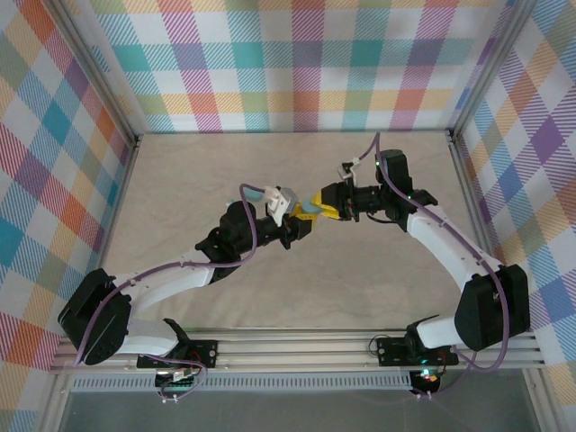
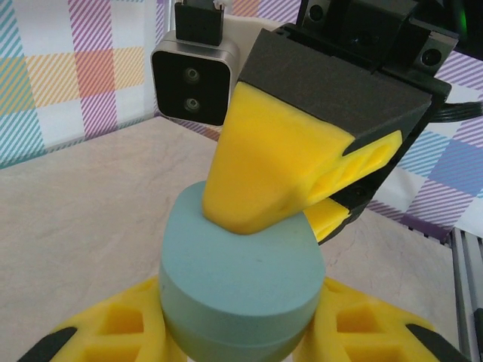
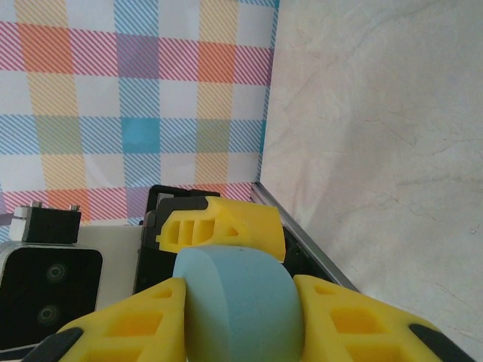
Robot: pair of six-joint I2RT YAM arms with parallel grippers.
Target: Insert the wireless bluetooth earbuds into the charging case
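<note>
We see a robotics test cell, not a lived-in room. A bare beige counter [image 1: 297,171] is boxed in by pastel plaid backdrop panels [image 1: 297,63] and framed with aluminium rails [image 1: 297,346]. A left arm [image 1: 171,290] and right arm [image 1: 450,247], white and black, are bolted to the near rail and trail purple cables [image 1: 243,191].

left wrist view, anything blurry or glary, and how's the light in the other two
left wrist: soft even light, no glare, case sharp, faint shadow under the yellow finger; right wrist: case edge slightly soft, table bright but not washed out; top: evenly lit, weak shadows
</note>
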